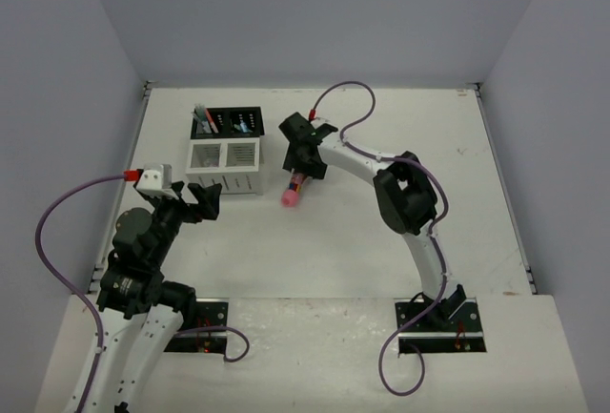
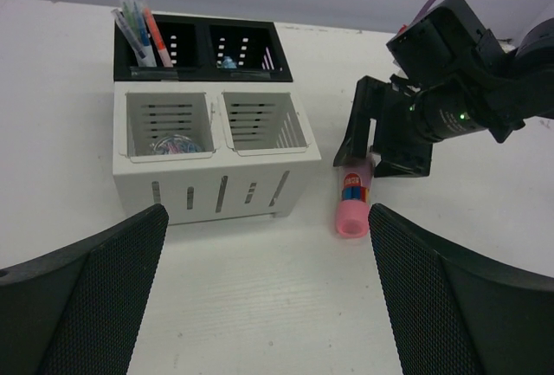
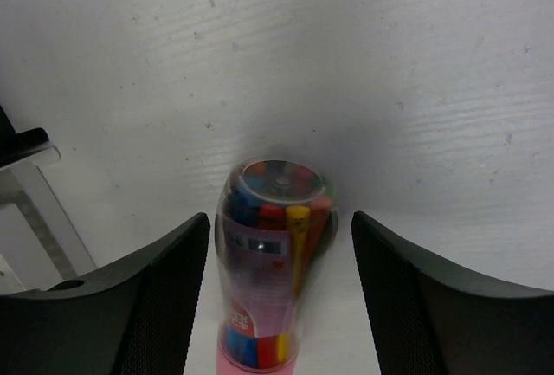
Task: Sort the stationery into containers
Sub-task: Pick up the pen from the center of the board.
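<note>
The surface (image 1: 381,241) is a flat white board with a matte finish. In the right wrist view it shows fine scratches and faint linear grain (image 3: 389,89). A thin metal edge strip (image 1: 503,194) runs along its right side, and a matching strip (image 1: 129,175) runs along its left side. A separate, slightly cream-toned panel (image 1: 315,356) adjoins the near edge. Plain grey-blue walls enclose the area on three sides: a back wall (image 1: 315,12), a left wall (image 1: 57,98) and a right wall (image 1: 562,98).
</note>
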